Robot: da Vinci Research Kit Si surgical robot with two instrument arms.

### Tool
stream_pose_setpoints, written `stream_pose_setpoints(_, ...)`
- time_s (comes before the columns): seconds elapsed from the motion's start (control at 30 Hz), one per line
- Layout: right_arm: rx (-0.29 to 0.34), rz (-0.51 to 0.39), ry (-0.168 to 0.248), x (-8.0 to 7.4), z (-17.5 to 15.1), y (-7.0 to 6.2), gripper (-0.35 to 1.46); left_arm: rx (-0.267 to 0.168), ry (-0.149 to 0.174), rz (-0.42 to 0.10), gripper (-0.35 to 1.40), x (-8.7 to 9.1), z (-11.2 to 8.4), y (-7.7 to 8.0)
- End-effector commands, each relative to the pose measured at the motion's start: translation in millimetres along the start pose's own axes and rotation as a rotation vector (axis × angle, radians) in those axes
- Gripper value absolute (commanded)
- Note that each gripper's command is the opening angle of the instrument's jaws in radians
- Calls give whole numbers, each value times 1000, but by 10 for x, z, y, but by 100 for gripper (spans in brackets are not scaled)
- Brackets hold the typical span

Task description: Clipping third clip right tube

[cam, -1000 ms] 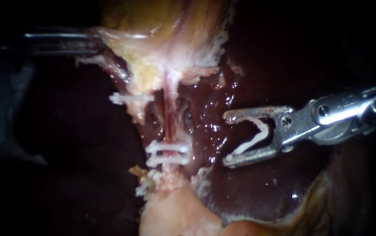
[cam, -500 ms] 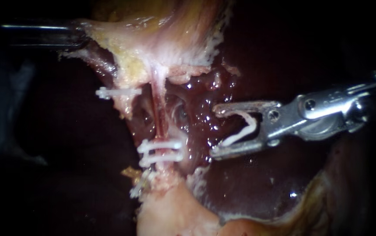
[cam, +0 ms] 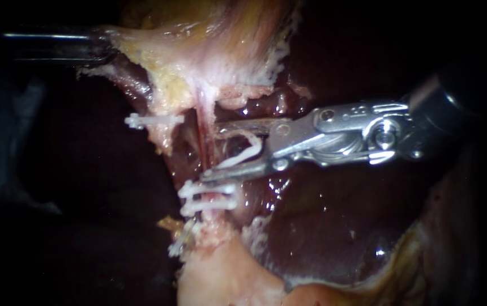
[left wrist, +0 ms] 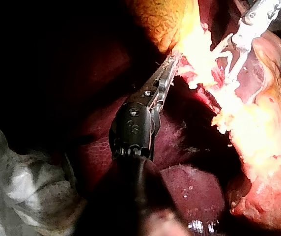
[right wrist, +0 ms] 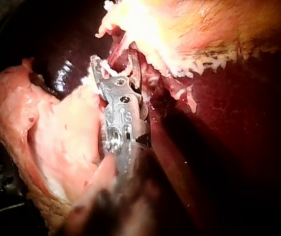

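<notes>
**Mia:** Where is the right tube point(cam: 203, 122)?

**Sam:** It is the thin red one in the middle. It runs down from the pale tissue point(cam: 164, 62) to two white clips point(cam: 212, 191) that sit across it.

**Mia:** What is the right instrument's pincer point(cam: 212, 152) doing?

**Sam:** Its jaws stand wide apart. They hold a new clip point(cam: 243, 154), bent open, with one leg on each jaw. The tube sits in the gap and is not pinched yet.

**Mia:** What could go wrong?

**Sam:** I think the lower jaw is very near the top old clip. A small slip down could bump it loose. Also, the tips just reach the tube's left side. If the pincer squeezes now, the clip may catch only part of the tube, or grab the wet tissue beside it.

**Mia:** And the left instrument's pincer point(left wrist: 170, 69)?

**Sam:** It looks closed on the pale tissue, on the far left. I think it is pulling the tube tight. If it lets go, the tube could go floppy and slide out of the open clip. The liver point(cam: 334, 226) is close under the pincer too, so a poke could hurt it.
</notes>
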Motion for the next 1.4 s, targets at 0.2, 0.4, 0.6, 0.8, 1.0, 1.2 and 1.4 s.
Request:
stream_pose_setpoints(0.2,31,43,49,7,18,6,49,0,0,0,-35,0,0,0)
stream_pose_setpoints(0.4,68,69,78,9,22,7,47,0,0,0,-35,0,0,0)
stream_pose_setpoints(0.6,79,83,102,10,21,7,47,0,0,0,-35,0,1,-1)
stream_pose_setpoints(0.8,120,97,144,16,12,-1,47,0,0,1,-35,0,0,-1)
stream_pose_setpoints(1.0,183,114,204,32,6,-14,47,0,0,1,-35,-1,1,-1)
stream_pose_setpoints(1.2,244,112,253,51,1,-29,46,0,0,1,-35,-1,1,-2)
stream_pose_setpoints(1.4,251,120,266,60,-2,-32,46,0,0,1,-35,-1,1,-2)
